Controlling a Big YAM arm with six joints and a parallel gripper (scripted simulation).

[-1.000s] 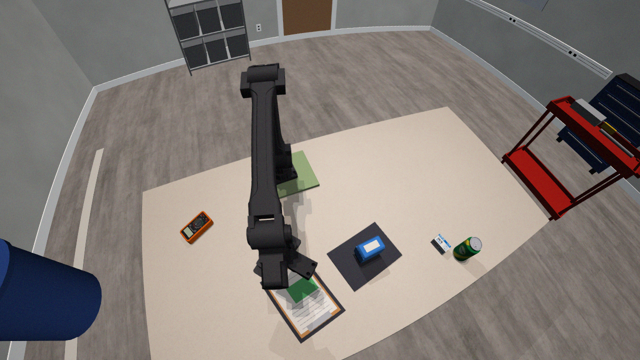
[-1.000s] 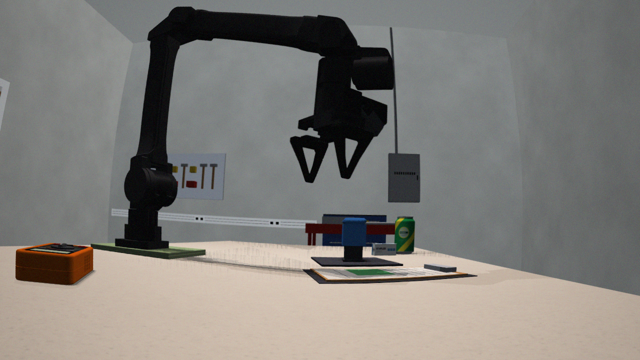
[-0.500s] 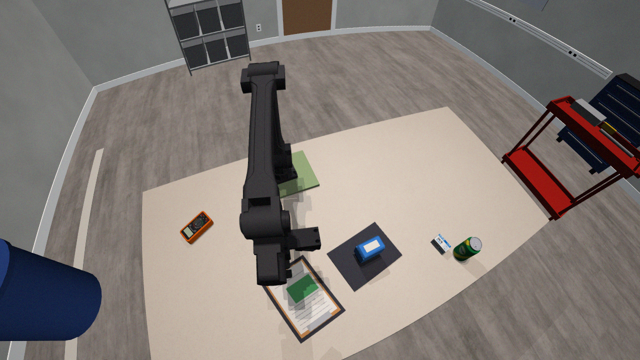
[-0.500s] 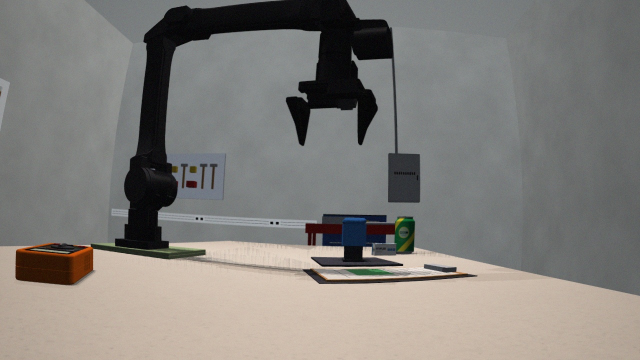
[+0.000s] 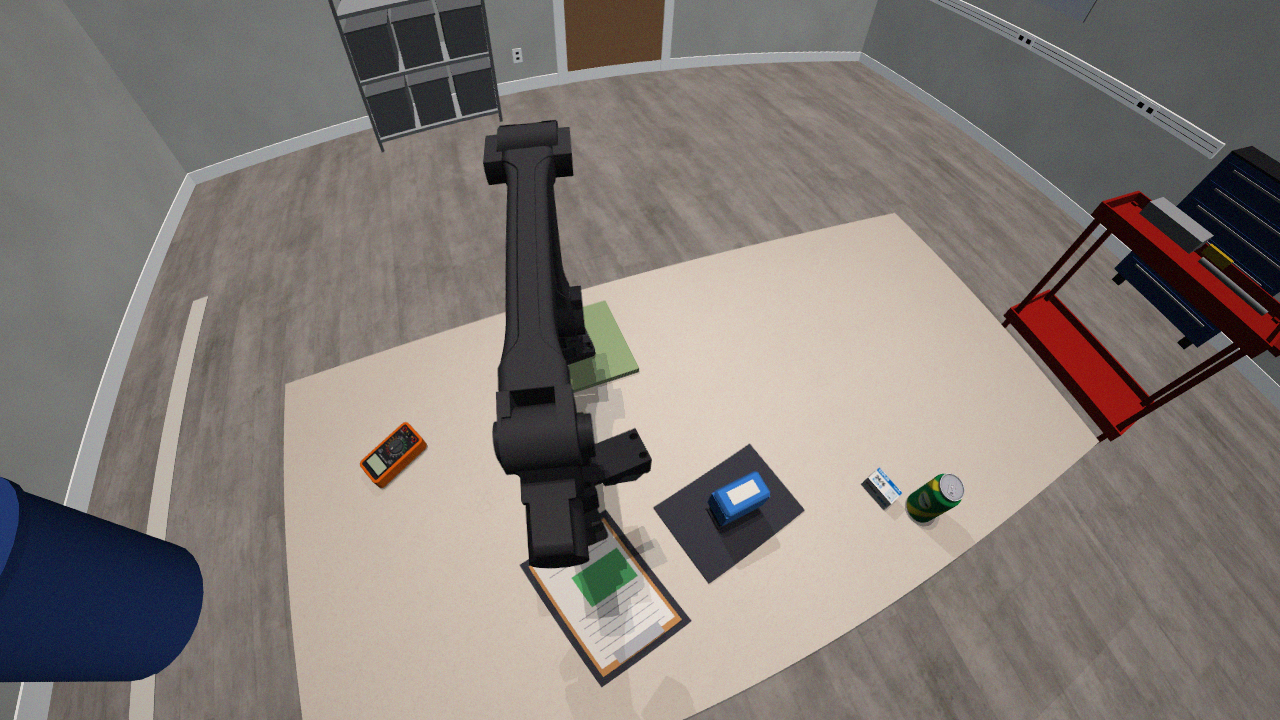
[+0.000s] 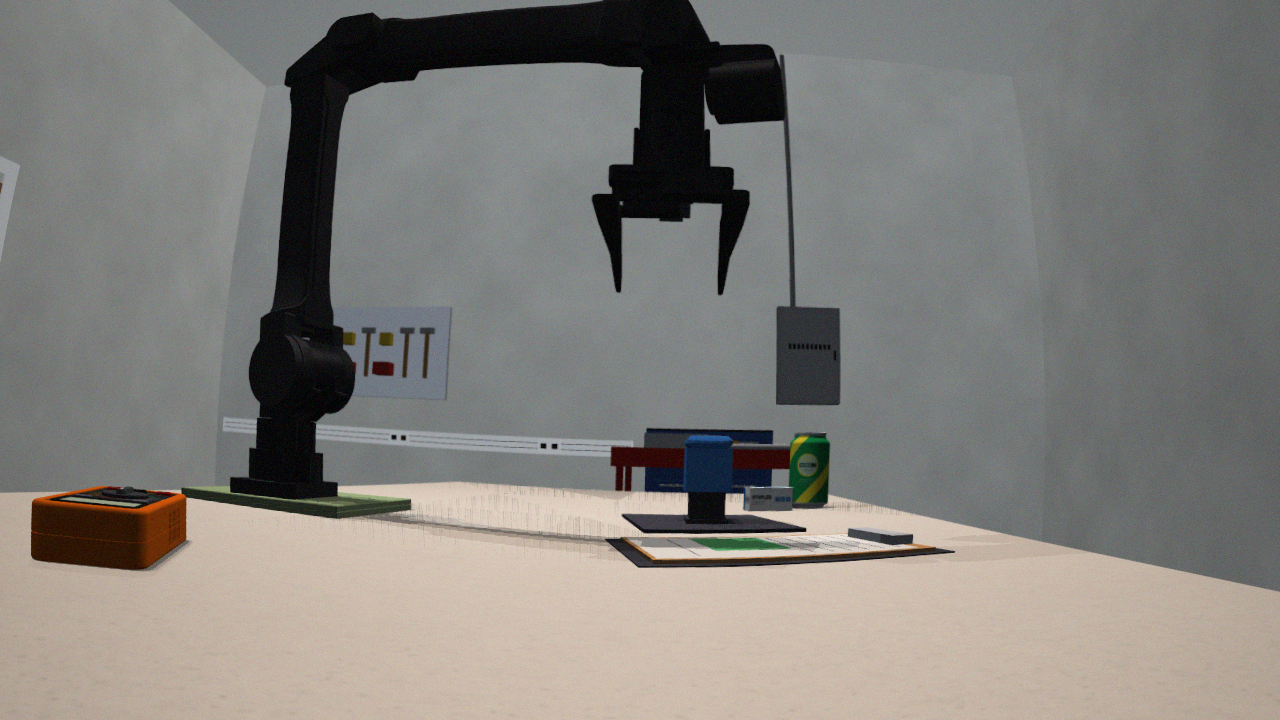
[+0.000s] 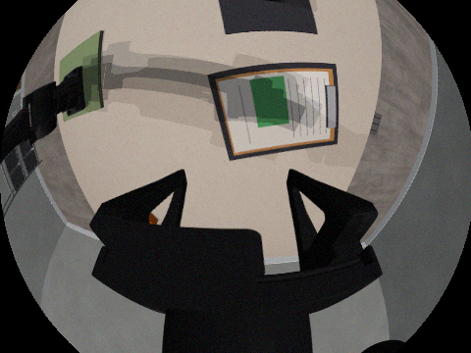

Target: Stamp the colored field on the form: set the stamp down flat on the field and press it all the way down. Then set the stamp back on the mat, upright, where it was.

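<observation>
The blue stamp stands upright on the dark mat. The form lies on a clipboard beside the mat, with a green field. My gripper is open and empty. It hangs high above the table, over the clipboard's near end, well apart from the stamp. In the top view the arm hides the fingers.
An orange multimeter lies at the left. A green can and a small white box stand right of the mat. The arm's base sits on a green plate.
</observation>
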